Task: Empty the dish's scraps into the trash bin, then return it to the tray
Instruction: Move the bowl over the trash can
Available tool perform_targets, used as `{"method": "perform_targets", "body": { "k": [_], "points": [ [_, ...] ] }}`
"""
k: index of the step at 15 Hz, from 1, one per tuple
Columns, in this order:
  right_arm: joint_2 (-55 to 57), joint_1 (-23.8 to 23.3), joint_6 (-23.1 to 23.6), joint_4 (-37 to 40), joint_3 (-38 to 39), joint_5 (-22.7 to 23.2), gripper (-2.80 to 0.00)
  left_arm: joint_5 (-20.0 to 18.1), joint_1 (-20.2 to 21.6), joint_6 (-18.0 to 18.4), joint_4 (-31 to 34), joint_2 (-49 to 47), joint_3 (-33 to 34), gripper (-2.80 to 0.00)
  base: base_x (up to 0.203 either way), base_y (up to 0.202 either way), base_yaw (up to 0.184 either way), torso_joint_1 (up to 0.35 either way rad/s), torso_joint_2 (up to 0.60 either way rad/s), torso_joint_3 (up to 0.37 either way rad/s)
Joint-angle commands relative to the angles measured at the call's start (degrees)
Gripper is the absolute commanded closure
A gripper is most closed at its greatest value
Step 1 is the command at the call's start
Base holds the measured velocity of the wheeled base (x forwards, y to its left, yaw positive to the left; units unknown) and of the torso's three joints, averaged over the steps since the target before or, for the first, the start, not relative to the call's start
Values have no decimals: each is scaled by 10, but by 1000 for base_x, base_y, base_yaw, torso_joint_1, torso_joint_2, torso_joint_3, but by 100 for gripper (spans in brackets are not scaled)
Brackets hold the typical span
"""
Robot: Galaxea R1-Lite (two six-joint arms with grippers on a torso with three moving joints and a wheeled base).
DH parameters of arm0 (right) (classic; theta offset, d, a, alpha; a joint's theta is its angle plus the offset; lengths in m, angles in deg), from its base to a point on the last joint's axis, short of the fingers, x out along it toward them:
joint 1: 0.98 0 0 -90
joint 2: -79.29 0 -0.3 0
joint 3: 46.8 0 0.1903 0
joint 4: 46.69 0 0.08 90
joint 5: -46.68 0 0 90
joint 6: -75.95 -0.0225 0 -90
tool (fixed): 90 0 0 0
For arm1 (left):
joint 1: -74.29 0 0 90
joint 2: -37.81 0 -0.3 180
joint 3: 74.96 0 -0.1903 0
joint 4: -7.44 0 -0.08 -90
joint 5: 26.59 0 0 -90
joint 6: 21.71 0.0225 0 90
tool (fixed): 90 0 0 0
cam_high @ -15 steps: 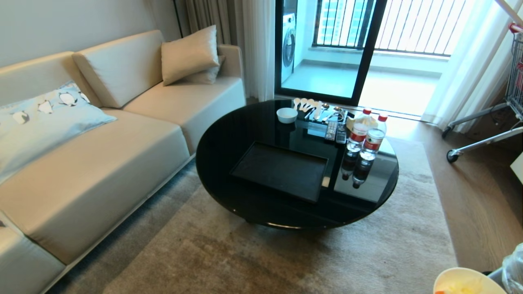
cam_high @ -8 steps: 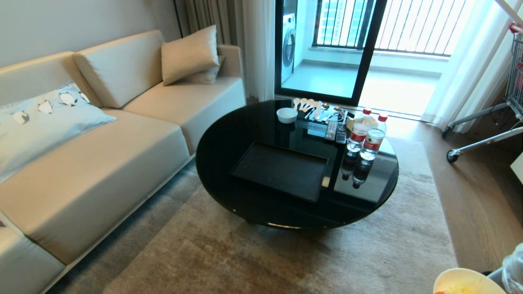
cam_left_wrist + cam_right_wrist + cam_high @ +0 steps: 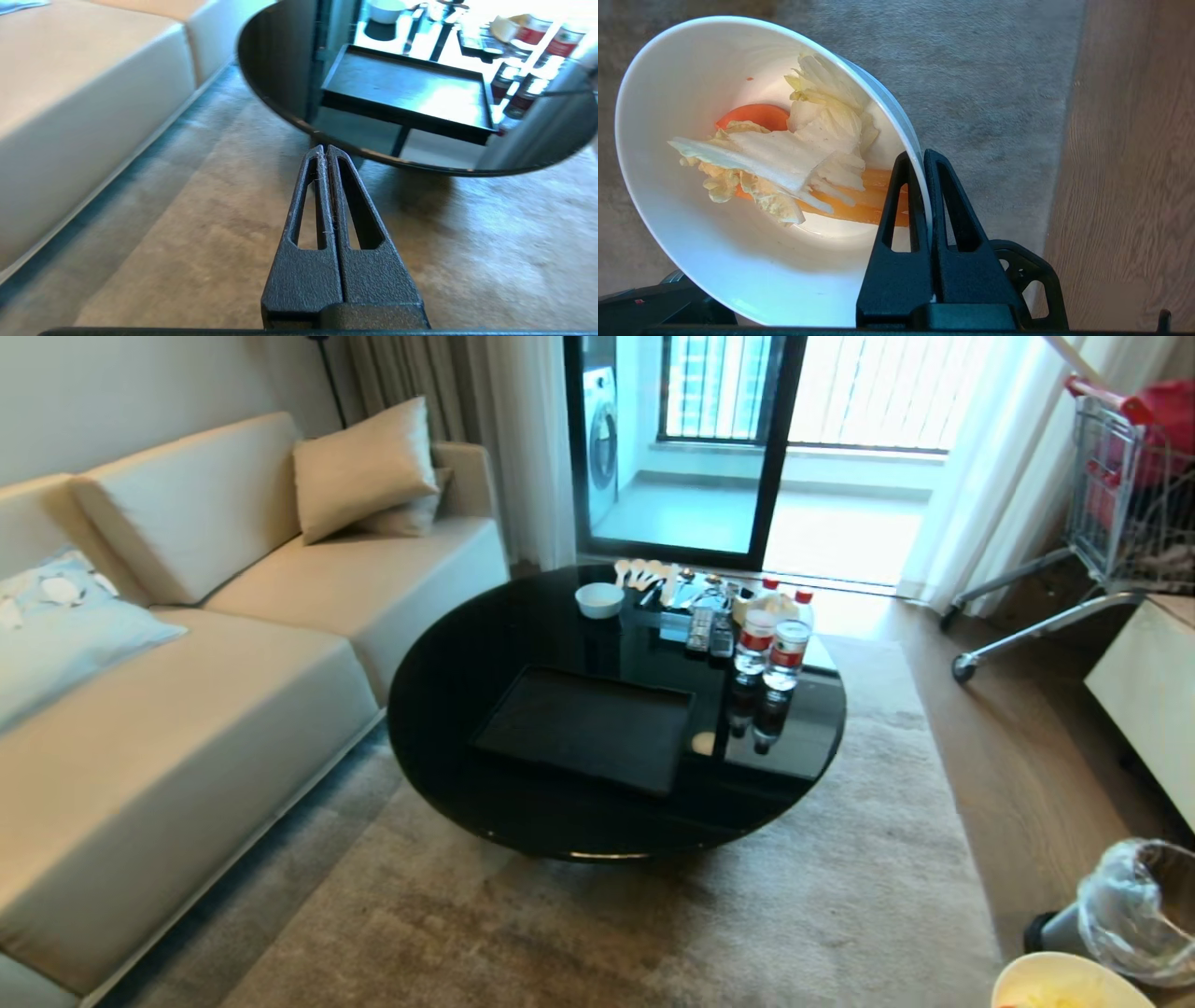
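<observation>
Dish: off the tray and in your right pincer, whose jaws are closed tight on its rim, one finger inside the wall and one outside. In the head view only its far rim shows, at the lower right edge of the frame.

Scraps: none tipped out. Pale leaf pieces and orange slices lie heaped against the bowl's inner wall, which is tilted but holding them.

Bin: stands on the wood floor at lower right, just above the dish in the head frame, liner over its rim. The dish is near it, not over its mouth as far as you can judge; carpet and floorboards lie beneath the bowl in the right wrist view.

Tray: bare, on the round black desk at frame centre, well apart from the dish.

Left pincer: fingers pressed together, holding nothing, hanging over the carpet short of the desk.

Assessment: pick-up and carry are done. Emptying into the bin and the return to the tray are both outstanding.
</observation>
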Motion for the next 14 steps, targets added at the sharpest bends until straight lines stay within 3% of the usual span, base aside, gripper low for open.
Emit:
{"method": "perform_targets", "body": {
  "k": [1,14],
  "points": [
    [2,0,-1,1,0,1,0,0,0,-1,0,0,0,0,-1,10,-174,7,2,2],
    [5,0,-2,1,2,1,0,0,0,-1,0,0,0,0,0,10,-168,2,3,3]
  ]
}}
